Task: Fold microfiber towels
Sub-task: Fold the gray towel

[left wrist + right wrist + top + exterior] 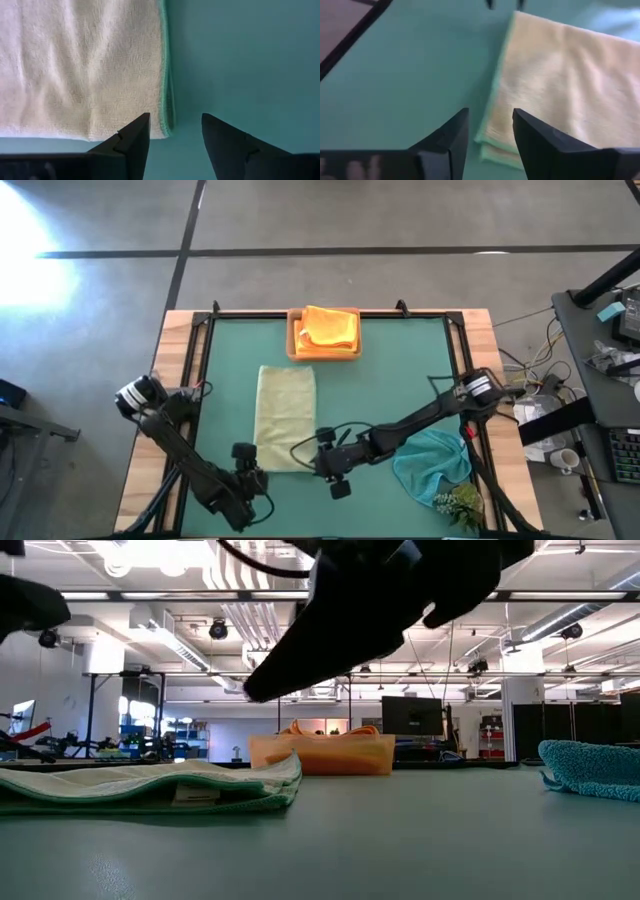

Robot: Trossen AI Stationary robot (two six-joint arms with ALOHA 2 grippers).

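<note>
Top view of the table mat (400, 380) with one pale green towel (286, 416) folded into a long rectangle. Its long axis runs from the near edge of the table toward the far edge, ending just short of the orange plastic tray (322, 352). The towel lies flat in doubled layers, with a soft nap and a darker green stitched hem along its edges; seen from table height (150, 788) the layers sit slightly puffed, with a small label at the fold.

The left gripper (246, 454) hangs over the near left corner of the towel. Its fingers (131, 145) are parted and hold nothing; the hemmed corner (167, 127) lies in front of them, beside the inner one.

The right gripper (327, 439) hangs just beside the towel's near right corner, fingers (451, 137) likewise spread and empty, with the folded corner (495, 140) showing between and beyond them.

Behind the right gripper, toward the right near corner of the table, a teal towel (435, 465) lies crumpled and unfolded, with a small green sprig (460, 504) at its near edge. Ahead of both grippers, folded orange and yellow towels (328, 327) are stacked in the tray at the far edge.
</note>
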